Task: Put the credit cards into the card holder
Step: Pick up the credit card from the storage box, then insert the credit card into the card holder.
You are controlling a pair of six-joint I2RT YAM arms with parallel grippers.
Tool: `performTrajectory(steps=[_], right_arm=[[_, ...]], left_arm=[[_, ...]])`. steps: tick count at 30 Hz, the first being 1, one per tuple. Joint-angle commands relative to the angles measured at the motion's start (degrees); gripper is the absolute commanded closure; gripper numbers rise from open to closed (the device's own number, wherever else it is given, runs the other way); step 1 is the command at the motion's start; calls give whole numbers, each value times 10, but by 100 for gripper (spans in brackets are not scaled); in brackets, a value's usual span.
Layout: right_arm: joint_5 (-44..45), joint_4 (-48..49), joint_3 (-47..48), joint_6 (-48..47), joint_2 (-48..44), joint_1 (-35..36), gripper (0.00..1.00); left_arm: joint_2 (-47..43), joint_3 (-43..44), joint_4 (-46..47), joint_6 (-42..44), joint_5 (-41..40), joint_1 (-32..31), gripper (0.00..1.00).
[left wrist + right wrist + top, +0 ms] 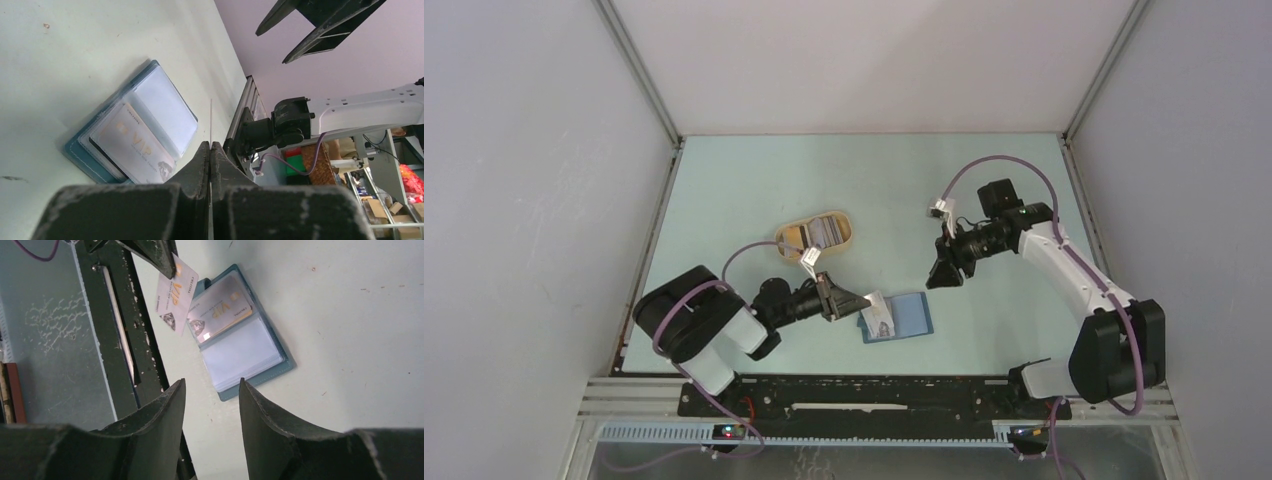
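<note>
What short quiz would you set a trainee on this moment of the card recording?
1. True or false: the right hand grips a card.
2. Where does the left hand hold the white card? A) in the air beside the open card holder; B) fully inside a slot; C) lying flat, released.
3. How many cards visibly sit in the card holder's slots?
Key: 1 false, its jaws stand apart and empty; 2 A; 3 one, the slotted card.
</note>
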Motion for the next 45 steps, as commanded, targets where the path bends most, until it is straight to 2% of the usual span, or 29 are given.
performTrajectory(steps=[1,17,29,45], right_arm=[[28,21,-1,-11,18,15,48],[103,40,-1,28,90,43,51],[152,58,-1,60,142,84,53],[186,68,-1,78,177,108,56]], left_arm=[[17,19,72,-14,-18,-5,100],[91,62,72,-8,-25,-11,100],[152,62,72,3,-72,-12,100],[172,58,71,-17,-63,-16,100]])
